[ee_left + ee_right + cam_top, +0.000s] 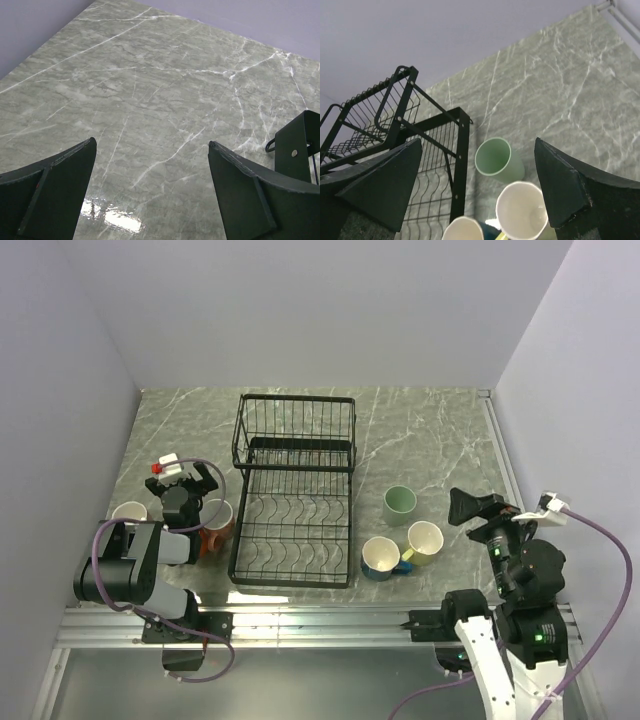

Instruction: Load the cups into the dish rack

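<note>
From the top camera I see the black wire dish rack [293,540] in the middle of the grey-green marble-patterned table [440,430]. Its raised basket is toward the top of the frame and its flat slotted tray toward the bottom. All five mugs stand on the table outside it. At the left, the orange ceramic mug [217,524] sits just beside the tray's left edge, and the cream-white ceramic mug [130,511] is further left. My left gripper [185,483] is just above the orange one in the frame, released and holding nothing. Right of the rack, the pale green ceramic mug [400,504], the yellow-green ceramic mug [424,540] and the blue ceramic mug [381,558] are grouped close together. My right gripper [458,508] is to their right, also released and empty.

The left wrist camera shows both fingers spread over bare table, with a corner of the rack at the right edge.

The right wrist camera shows wide-spread fingers framing the green mug at centre. The yellow-green and blue mugs are along the bottom edge and the rack is at the left.
</note>
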Robot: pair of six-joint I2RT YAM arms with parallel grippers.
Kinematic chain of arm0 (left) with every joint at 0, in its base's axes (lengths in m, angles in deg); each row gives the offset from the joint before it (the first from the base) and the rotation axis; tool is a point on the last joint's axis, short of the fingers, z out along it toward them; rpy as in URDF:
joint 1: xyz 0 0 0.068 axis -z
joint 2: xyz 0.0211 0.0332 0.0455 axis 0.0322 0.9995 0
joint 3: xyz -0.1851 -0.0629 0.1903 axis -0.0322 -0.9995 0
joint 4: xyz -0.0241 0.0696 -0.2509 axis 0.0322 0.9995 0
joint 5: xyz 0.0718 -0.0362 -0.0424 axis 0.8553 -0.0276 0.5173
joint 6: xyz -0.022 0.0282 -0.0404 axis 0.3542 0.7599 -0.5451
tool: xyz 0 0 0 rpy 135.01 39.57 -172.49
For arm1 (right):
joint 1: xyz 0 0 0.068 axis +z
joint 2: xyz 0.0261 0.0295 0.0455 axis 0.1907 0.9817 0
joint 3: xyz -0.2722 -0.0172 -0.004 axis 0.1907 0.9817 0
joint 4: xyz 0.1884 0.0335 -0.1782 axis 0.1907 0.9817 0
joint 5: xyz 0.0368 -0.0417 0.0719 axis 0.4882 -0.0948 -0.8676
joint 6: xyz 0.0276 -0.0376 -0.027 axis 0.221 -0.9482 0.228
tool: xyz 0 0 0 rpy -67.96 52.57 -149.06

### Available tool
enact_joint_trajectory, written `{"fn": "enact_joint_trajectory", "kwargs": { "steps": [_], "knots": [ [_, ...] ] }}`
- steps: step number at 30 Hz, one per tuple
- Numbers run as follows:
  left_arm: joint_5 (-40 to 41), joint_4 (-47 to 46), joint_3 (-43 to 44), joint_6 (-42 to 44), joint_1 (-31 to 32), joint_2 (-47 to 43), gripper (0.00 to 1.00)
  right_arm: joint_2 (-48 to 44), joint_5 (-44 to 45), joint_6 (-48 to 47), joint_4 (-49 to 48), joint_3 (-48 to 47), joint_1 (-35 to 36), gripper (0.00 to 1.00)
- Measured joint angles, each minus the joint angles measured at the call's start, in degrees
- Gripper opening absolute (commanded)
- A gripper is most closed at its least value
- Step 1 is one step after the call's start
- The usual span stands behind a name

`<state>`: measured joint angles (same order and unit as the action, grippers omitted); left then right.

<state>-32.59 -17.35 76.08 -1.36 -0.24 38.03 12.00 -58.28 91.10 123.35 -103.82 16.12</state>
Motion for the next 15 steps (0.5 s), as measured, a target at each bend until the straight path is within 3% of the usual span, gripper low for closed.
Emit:
{"fn": "enact_joint_trajectory", "kwargs": {
  "steps": [9,15],
  "knots": [
    [0.0,0.0,0.0,0.0,0.0,0.0,0.99,8.2,1.7,2.5,7.7,-11.1,0.0,1.0],
    [0.0,0.0,0.0,0.0,0.0,0.0,0.99,13.5,-1.9,0.2,11.7,-15.6,0.0,1.0]
  ]
}}
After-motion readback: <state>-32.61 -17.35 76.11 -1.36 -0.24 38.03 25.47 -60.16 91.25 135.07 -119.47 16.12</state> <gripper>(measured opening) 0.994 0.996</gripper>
